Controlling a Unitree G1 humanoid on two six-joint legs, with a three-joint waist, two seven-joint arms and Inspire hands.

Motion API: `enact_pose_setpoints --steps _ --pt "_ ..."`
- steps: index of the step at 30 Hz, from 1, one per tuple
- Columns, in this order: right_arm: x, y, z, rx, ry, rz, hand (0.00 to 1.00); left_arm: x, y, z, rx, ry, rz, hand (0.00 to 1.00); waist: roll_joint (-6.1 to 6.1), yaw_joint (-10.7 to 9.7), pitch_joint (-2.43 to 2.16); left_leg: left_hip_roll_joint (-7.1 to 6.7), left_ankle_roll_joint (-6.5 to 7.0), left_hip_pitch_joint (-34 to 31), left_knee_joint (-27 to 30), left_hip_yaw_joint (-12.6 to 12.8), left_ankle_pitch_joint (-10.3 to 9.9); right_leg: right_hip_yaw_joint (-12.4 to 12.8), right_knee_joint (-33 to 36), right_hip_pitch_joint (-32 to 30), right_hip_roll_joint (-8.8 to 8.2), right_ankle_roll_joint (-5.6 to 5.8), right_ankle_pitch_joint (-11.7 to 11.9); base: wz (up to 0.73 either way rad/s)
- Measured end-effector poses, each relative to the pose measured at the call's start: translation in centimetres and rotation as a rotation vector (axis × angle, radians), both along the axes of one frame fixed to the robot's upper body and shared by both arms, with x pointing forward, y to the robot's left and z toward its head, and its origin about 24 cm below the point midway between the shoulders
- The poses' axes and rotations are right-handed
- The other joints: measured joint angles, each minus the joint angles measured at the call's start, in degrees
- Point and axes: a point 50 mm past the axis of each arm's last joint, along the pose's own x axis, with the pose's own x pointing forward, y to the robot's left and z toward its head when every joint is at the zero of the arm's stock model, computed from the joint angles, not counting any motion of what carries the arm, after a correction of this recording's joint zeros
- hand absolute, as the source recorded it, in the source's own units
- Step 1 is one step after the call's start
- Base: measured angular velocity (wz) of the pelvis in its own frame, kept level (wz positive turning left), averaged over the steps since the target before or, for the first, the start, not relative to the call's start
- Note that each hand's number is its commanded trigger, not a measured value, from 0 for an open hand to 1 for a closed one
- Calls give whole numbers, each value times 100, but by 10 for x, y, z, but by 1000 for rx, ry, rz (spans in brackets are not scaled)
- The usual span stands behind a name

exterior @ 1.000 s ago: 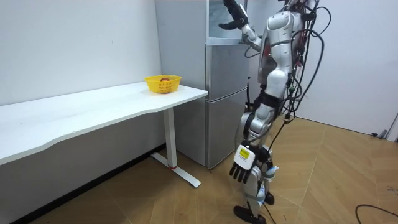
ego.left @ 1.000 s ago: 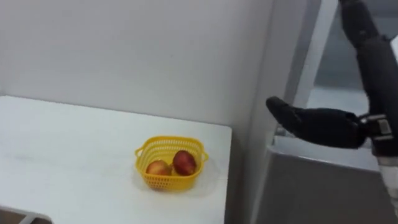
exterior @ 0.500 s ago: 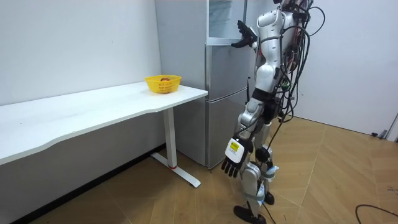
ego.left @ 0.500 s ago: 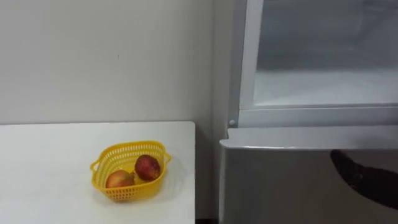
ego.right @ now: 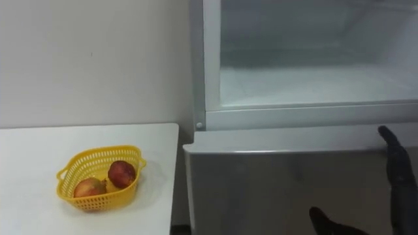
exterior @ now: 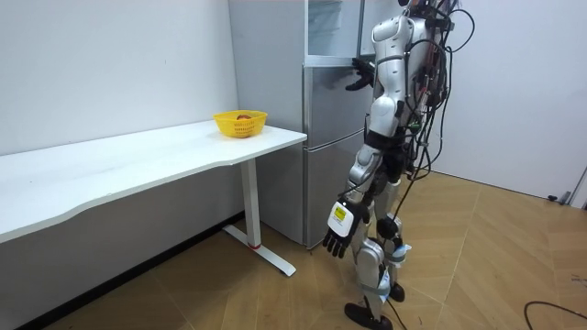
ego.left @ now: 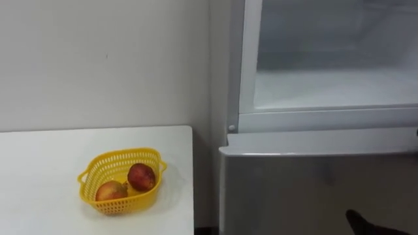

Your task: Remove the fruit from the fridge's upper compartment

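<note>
I find the upper fridge compartment [ego.right: 307, 81] open, its shelf just above my right hand [ego.right: 395, 171], which is raised before the lower door [ego.right: 261, 189] with fingers straight and thumb spread. My left hand [exterior: 337, 240] hangs relaxed. A yellow basket [ego.left: 117, 204] with two fruits [ego.left: 141, 176] sits on the table [ego.left: 39, 176] beside the fridge.

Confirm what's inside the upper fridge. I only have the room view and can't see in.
Observer: The upper fridge compartment stands open. The stretch of white shelf seen from the eye views has nothing on it.
Operator: Raised robot hand holding anything?
Observer: No. The right robot hand is open and empty, fingers straight, in front of the lower fridge door.
Operator: Basket contents?
Observer: A red fruit and an orange-red fruit lie in the yellow basket on the white table.
</note>
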Motion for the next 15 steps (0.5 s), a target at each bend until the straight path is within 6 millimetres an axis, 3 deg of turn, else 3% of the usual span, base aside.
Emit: enact_pose_setpoints --steps 6,15 --pt "-5 -3 -25 136 81 -54 0 -2 0 0 6 4 3 0 70 -91 15 4 0 3 -29 98 -2 110 0 -24 15 2 -2 -7" --pt "-20 -17 -59 379 186 -151 0 -1 -1 0 5 2 0 0 78 -253 20 3 0 -7 -42 129 -5 148 -11 -32 19 3 -3 -1"
